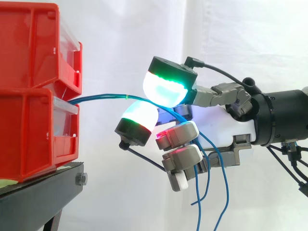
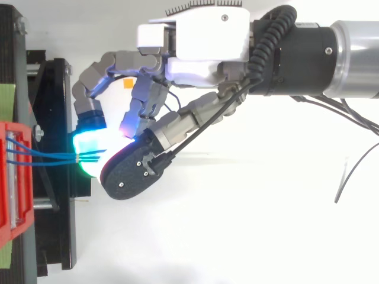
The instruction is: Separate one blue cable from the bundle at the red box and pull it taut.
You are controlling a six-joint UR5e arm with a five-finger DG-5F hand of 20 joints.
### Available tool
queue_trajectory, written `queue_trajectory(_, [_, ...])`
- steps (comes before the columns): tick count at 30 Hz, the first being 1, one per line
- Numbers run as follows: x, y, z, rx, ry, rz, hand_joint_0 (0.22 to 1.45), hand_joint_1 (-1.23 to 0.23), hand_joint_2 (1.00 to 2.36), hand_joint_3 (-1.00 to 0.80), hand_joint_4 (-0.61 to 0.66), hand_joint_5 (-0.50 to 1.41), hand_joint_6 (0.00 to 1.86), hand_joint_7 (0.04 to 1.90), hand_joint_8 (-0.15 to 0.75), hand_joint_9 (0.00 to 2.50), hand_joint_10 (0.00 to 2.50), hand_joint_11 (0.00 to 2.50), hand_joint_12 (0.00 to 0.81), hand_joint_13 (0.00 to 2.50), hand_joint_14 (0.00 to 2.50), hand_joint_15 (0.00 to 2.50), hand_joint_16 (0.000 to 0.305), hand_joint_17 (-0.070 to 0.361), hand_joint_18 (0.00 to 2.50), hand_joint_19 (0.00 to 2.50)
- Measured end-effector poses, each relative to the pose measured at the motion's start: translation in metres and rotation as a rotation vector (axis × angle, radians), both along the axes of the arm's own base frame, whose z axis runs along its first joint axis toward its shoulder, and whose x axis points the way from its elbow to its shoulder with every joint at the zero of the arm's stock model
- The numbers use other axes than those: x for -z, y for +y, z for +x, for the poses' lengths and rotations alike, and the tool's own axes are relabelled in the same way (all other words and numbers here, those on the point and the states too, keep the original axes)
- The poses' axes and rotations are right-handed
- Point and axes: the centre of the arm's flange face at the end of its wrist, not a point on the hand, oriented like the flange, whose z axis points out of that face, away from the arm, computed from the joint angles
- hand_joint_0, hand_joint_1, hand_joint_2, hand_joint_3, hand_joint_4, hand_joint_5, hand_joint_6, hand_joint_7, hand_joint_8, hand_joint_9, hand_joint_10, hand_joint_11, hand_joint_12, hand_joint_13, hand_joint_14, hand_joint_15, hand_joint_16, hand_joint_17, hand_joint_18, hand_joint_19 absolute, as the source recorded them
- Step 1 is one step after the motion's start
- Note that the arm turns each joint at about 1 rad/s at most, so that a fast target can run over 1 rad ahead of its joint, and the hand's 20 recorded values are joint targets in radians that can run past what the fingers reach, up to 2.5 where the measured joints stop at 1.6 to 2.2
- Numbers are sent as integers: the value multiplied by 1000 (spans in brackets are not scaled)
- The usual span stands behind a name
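Hand (image 1: pixel 226 132) curled, two cyan-green glowing pads (image 1: pixel 166 89) pinching the blue cables (image 1: pixel 101 99) near the red bins (image 1: pixel 29 125). From the side, the cables leave the gap between the stacked bins, arc gently to the pads, and their loose ends hang below the palm. From above, three separate strands fan from the bin to a green band (image 2: pixel 79 157) beside the pads. A black stand (image 1: pixel 43 192) carries the bins.

The blue cables (image 1: pixel 103 97) vanish behind the fingers (image 1: pixel 166 89), two of their loose ends cut off by the side view's bottom edge.
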Motion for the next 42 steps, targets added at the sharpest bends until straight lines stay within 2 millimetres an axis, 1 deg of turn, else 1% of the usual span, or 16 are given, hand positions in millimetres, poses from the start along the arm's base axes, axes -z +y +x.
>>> queue_trajectory(6, [0,0,0,0,0,0,770,-913,1002,-474,-46,-178,857,1127,293,1151,18,1420,327,1102,24,1241,38,85,829,803])
queue_trajectory(7, [0,0,0,0,0,0,787,-931,1000,-499,-40,-181,861,1156,296,1153,16,1420,327,1102,25,1240,38,85,827,798])
queue_trajectory(9, [0,0,0,0,-1,0,797,-933,1000,-500,-33,-182,865,1157,287,1155,16,1427,330,1104,24,1237,39,87,842,799])
queue_trajectory(12, [0,0,0,0,-3,0,802,-929,1000,-500,-17,-181,866,1121,296,1158,16,1429,326,1105,24,1237,39,88,854,801])
queue_trajectory(16, [-1,0,0,0,-3,0,767,-930,1000,-500,43,-178,858,1092,294,1162,17,1424,333,1117,25,1239,39,89,867,784])
queue_trajectory(22, [-1,0,0,0,-3,1,714,-901,1000,-500,49,-170,852,1103,298,1177,18,1428,334,1122,25,1241,39,88,860,794])
queue_trajectory(25, [-1,0,0,1,-3,2,650,-871,1000,-500,60,-169,852,1096,298,1184,17,1435,334,1123,26,1243,39,88,858,795])
queue_trajectory(28, [-1,0,0,1,-3,2,621,-843,1000,-500,64,-168,847,1092,297,1190,17,1429,327,1126,25,1236,38,86,846,804])
queue_trajectory(42, [-1,-1,0,2,-3,2,537,-743,1000,-500,82,-165,830,1072,310,1197,19,1414,338,1132,22,1241,40,89,832,798])
